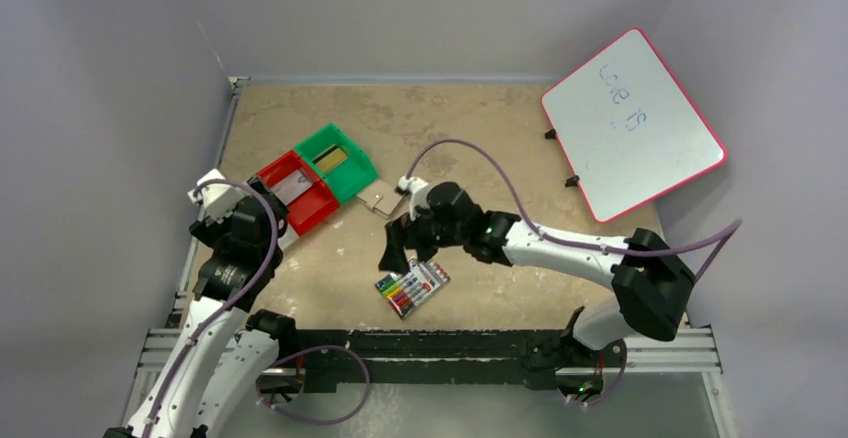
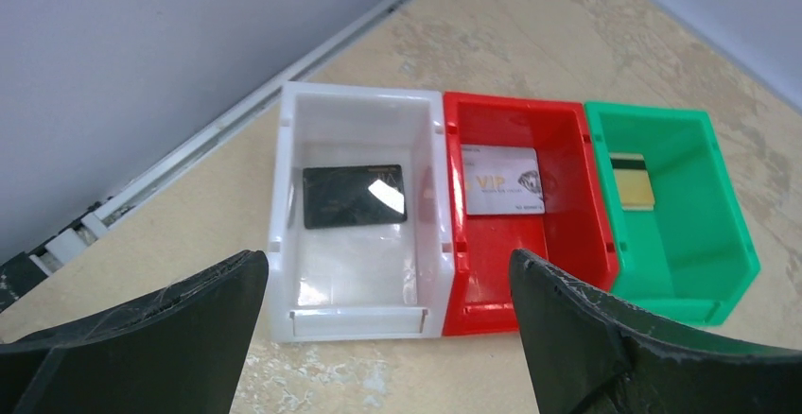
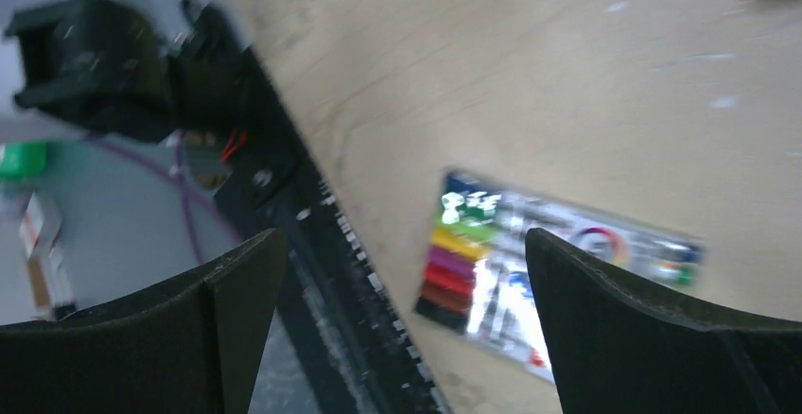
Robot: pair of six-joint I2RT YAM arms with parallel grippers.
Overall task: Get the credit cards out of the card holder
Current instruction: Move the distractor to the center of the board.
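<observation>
The tan card holder [image 1: 380, 198] lies flat on the table, just right of the green bin [image 1: 337, 161]. No gripper touches it. One card lies in each bin: a black card [image 2: 355, 196] in the white bin [image 2: 284, 244], a silver VIP card [image 2: 503, 180] in the red bin [image 2: 567, 234], and a gold card with a dark stripe [image 2: 632, 182] in the green bin [image 2: 700, 244]. My left gripper [image 2: 387, 263] [image 1: 262, 216] is open and empty, facing the white and red bins. My right gripper [image 1: 403, 251] [image 3: 405, 239] is open and empty, hovering just below the card holder.
A striped pack of coloured markers [image 1: 412, 288] [image 3: 558, 282] lies under the right gripper, near the black rail [image 1: 430, 343] at the table's front edge. A whiteboard with a red rim [image 1: 632, 123] leans at the back right. The right wrist view is blurred.
</observation>
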